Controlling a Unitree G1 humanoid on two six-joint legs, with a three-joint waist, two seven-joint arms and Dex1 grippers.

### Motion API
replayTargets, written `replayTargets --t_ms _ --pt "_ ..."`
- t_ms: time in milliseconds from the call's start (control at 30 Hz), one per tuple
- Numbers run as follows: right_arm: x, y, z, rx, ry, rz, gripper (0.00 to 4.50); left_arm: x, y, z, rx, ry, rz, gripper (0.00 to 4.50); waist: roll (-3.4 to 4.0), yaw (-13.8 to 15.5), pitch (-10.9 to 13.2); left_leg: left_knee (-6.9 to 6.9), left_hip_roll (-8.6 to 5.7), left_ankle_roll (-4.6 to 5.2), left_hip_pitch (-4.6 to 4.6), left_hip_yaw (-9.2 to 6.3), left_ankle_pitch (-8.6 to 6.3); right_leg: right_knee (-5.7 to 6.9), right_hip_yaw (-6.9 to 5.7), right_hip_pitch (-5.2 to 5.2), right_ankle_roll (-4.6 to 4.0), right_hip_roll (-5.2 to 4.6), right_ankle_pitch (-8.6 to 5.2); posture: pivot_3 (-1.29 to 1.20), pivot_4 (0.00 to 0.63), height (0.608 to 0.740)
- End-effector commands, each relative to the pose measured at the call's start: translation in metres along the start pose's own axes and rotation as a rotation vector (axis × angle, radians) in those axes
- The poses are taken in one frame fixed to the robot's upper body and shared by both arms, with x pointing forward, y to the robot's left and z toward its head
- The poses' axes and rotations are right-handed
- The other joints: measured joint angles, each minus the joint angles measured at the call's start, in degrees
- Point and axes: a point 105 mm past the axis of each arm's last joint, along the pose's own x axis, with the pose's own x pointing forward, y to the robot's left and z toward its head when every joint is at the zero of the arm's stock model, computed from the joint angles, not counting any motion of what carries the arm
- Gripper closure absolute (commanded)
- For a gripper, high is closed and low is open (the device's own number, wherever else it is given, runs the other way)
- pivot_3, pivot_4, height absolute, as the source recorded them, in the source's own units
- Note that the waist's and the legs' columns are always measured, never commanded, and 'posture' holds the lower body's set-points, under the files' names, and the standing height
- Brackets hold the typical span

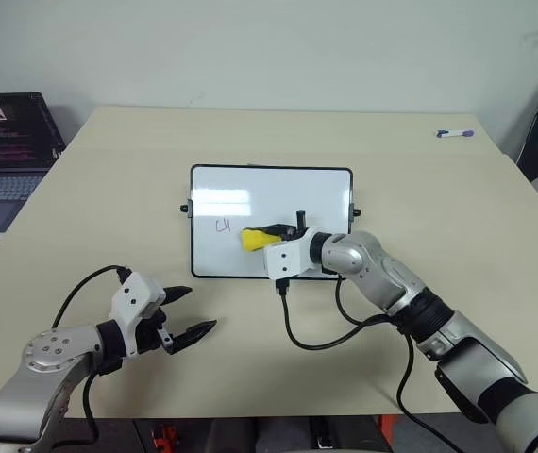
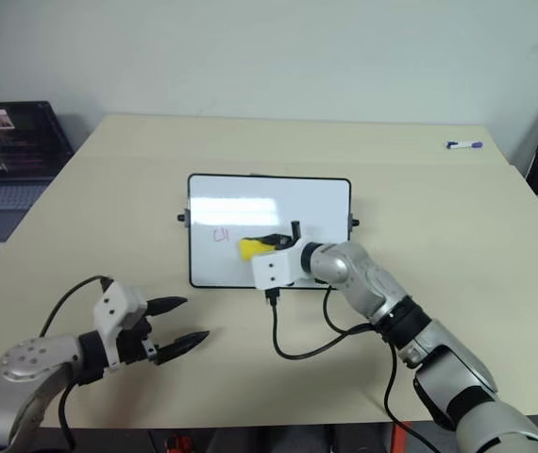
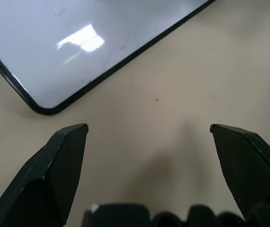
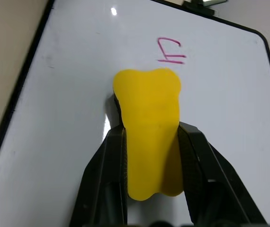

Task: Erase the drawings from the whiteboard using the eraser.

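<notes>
Yellow against glossy white, the eraser (image 1: pixel 257 238) sits clamped between the two black fingers of the right gripper (image 4: pixel 150 142), its far end pressed onto the whiteboard (image 1: pixel 250 193) in the near middle of the board. Just to the left of the eraser, a small purple-red drawing (image 1: pixel 222 225) like "CH" shows on the board, apart from the eraser's tip. The whiteboard stands tilted at the middle of a beige table (image 1: pixel 109 170), its black frame and side knobs visible. The left gripper (image 1: pixel 186 315) hangs over the bare table near the board's near left corner, fingers spread apart and holding nothing. A marker pen (image 1: pixel 455 134) lies at the far right of the table, and a laptop (image 1: pixel 5 142) stands off the far left edge.
</notes>
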Motion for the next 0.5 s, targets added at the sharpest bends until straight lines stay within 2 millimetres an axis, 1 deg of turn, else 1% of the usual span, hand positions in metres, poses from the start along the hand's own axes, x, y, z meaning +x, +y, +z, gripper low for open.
replayTargets --t_ms 33,100,133,300,367,433,500 --pt "-0.006 0.021 -0.014 0.015 0.044 0.097 3.39 -0.003 0.004 0.000 0.024 -0.013 0.017 0.00 -0.01 0.00 -0.01 0.00 0.00 0.00 -0.01 0.00 0.00 0.00 -0.01 -0.01 -0.05 0.00 0.03 0.00 0.150 0.740" --pt "-0.007 0.033 -0.008 0.013 0.014 0.150 3.39 -0.004 0.006 -0.002 0.021 -0.011 0.025 0.00 -0.01 0.00 -0.01 -0.02 0.00 0.00 -0.02 -0.01 0.00 -0.02 -0.02 -0.01 -0.06 0.00 0.02 0.00 0.150 0.740" --pt "-0.008 0.034 -0.005 0.018 0.003 0.153 3.39 -0.004 0.007 -0.002 0.019 -0.015 0.033 0.00 -0.02 -0.01 -0.01 -0.03 0.00 0.00 -0.02 -0.01 -0.01 -0.02 -0.03 -0.01 -0.06 0.00 0.01 0.00 0.150 0.740" --pt "-0.012 0.021 0.005 0.110 -0.047 0.099 3.39 -0.006 0.013 0.006 0.034 -0.044 0.075 0.00 -0.01 -0.10 0.00 -0.03 0.01 0.01 -0.06 -0.01 -0.01 -0.01 -0.04 -0.05 0.01 0.00 -0.02 0.00 0.150 0.740" --pt "-0.022 0.015 0.016 0.329 -0.120 0.083 3.39 -0.009 0.018 0.013 0.035 -0.066 0.105 0.00 -0.02 0.00 0.01 -0.03 0.01 0.00 -0.10 -0.04 -0.01 -0.01 -0.06 -0.07 0.18 0.00 -0.12 0.00 0.150 0.740" --pt "-0.035 0.016 0.023 0.490 -0.178 0.104 3.39 -0.011 0.020 0.018 0.031 -0.085 0.122 0.00 -0.01 -0.01 0.03 -0.04 0.02 -0.02 -0.22 -0.10 -0.03 -0.02 -0.12 -0.12 0.04 0.00 -0.05 0.00 0.150 0.740" --pt "-0.050 0.020 0.025 0.574 -0.195 0.141 3.39 -0.013 0.021 0.023 0.029 -0.100 0.137 0.00 0.00 0.03 0.04 -0.05 0.02 -0.09 -0.27 -0.12 -0.09 -0.03 -0.14 -0.13 0.01 -0.02 -0.02 0.00 0.150 0.740"
